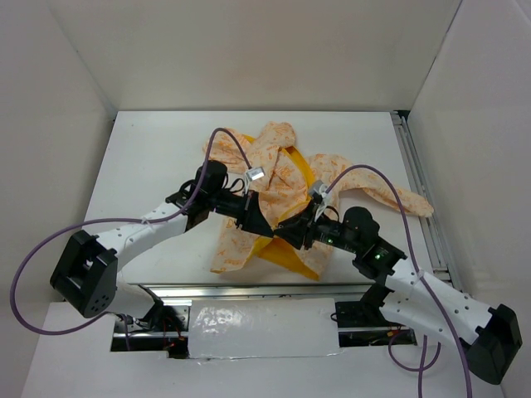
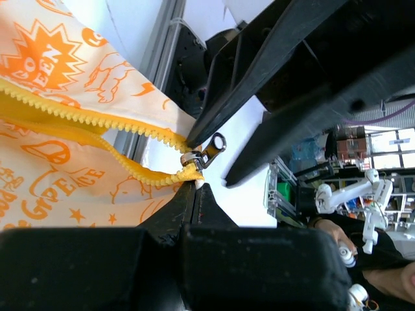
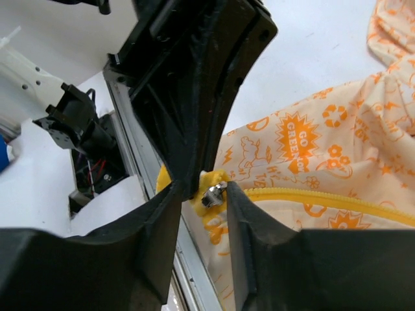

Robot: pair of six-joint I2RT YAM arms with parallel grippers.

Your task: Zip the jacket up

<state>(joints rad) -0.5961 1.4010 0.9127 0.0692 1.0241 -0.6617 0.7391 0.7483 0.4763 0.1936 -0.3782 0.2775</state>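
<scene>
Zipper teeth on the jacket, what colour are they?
Bright yellow zipper teeth on the cream, orange-printed jacket; left wrist view shows them best.

white table [image 1: 149, 166], jacket [image 1: 274, 148] crumpled on it

The jacket [image 1: 278, 157] is lying crumpled on the white worktop [image 1: 149, 157], yellow lining [image 1: 304, 172] showing. The left arm [image 1: 149, 224] and right arm [image 1: 431, 290] are reaching in, jaws meeting at its zipper pull

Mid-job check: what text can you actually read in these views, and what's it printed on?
"GO GREEN": in an orange starburst printed on the jacket, right wrist view.
"PEACE": orange print on the jacket beside the zipper, left wrist view.
Other lettering is cut off or too small to read.
</scene>
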